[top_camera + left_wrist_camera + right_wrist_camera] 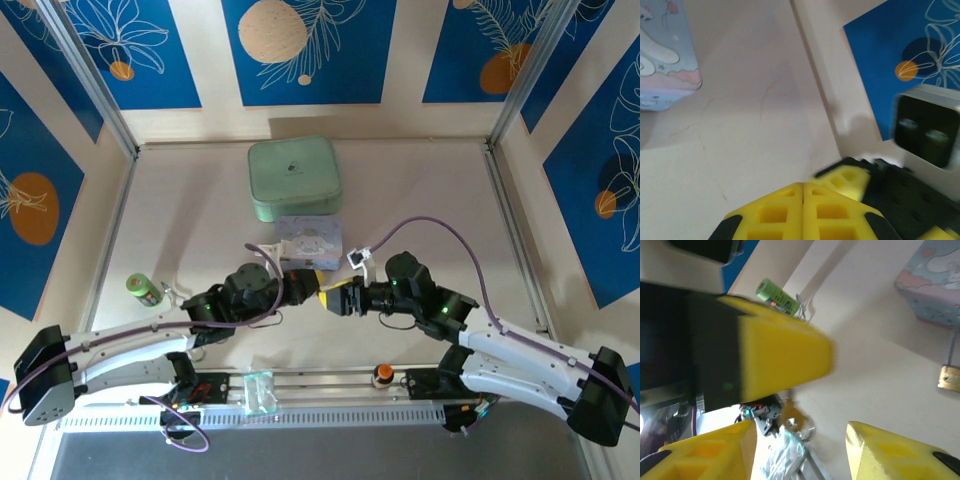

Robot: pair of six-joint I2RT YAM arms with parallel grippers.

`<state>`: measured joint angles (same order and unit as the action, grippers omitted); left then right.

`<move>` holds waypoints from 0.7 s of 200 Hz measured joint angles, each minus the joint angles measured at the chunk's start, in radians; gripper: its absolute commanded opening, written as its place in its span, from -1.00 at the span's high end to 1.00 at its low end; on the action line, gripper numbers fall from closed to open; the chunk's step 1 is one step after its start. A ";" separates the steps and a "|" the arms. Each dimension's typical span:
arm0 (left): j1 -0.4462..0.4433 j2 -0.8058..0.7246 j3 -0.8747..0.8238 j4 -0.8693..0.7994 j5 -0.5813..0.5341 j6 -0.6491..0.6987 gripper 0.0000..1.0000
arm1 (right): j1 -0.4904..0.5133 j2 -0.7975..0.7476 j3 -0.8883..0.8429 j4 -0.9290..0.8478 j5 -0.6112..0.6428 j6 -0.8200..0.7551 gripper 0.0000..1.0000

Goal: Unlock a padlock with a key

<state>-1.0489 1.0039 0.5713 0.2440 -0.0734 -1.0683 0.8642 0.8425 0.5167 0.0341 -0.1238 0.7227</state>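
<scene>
A pale table (pixel 200 220) is seen from above, walled by blue flower panels (pixel 140 50). At upper centre a green tin (pixel 295 180) is set. Just below it is a smaller pale blue tin (pixel 310 240) with a cartoon print. Under that tin, at mid-frame, the two arms are positioned tip to tip, the left gripper (pixel 306 284) facing the right gripper (pixel 332 297). A small green cylinder (pixel 143 290) is laid at the left of the frame.

In the left wrist view, the left gripper's yellow pads (pixel 772 215) are pressed flat together at the bottom edge. Whether anything thin is pinched between them cannot be told. In the right wrist view, the right gripper's fingers (pixel 705 452) are spread apart along the bottom, and nothing is held between them.

The padlock (pixel 949 377) is found at the right edge of that view, its brass body on the table and its shackle pointing up towards the pale blue tin. The key cannot be made out.

The padlock is probably best approached slowly and gripped across its flat sides. The keyhole should be left uncovered and the tin left unnudged.
</scene>
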 measured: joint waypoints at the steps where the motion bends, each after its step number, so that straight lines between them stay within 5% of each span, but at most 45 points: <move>1: 0.000 -0.002 -0.002 0.003 0.000 0.000 1.00 | -0.003 0.000 -0.003 0.004 -0.002 0.002 -0.01; 38: 0.000 -0.027 -0.057 0.105 -0.021 -0.005 1.00 | -0.089 0.016 -0.087 0.192 -0.099 0.169 -0.21; 140: 0.002 -0.058 -0.136 0.398 -0.165 -0.030 1.00 | -0.040 0.182 -0.116 0.641 -0.135 0.513 0.03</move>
<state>-1.0473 0.9455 0.4355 0.6422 -0.2382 -1.0981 0.8246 1.0241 0.4007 0.6750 -0.2588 1.2358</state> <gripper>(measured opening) 0.066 0.505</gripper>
